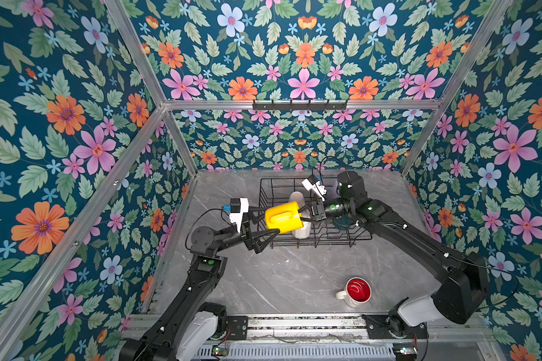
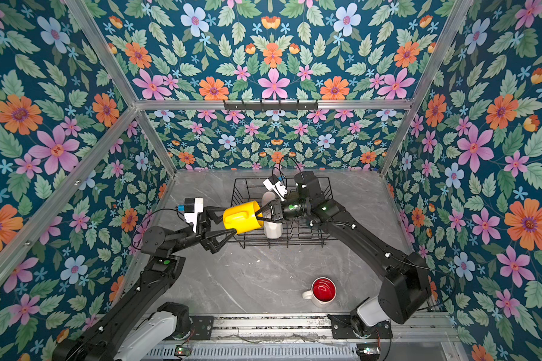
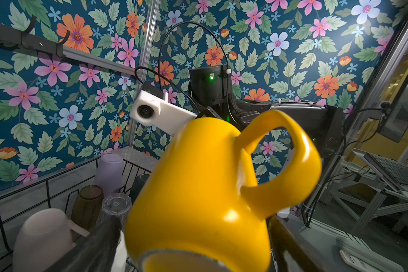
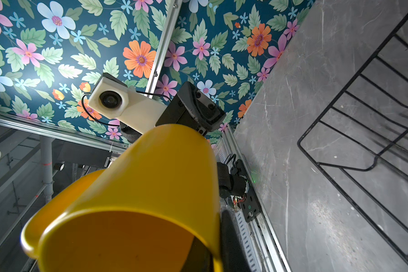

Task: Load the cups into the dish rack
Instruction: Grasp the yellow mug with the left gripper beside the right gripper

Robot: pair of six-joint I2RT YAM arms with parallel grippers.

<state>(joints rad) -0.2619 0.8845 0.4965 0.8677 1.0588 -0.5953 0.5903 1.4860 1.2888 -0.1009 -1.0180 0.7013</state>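
Overhead stereo pair, wrist views close on mug (image 3: 198,188)

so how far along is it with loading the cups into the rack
Done: pale pink mug, olive-brown glass, clear glass and lilac tumbler sit upside down in the dish rack. In hand: the right gripper pinches the yellow mug by its rim over the rack, the left gripper open around its base. To go: the red-lined mug on the table.

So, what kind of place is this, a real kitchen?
Likely a robot test cell instead: floral-printed walls on an aluminium frame, a left arm and right arm mounted at a marble-look table, and a dish rack.
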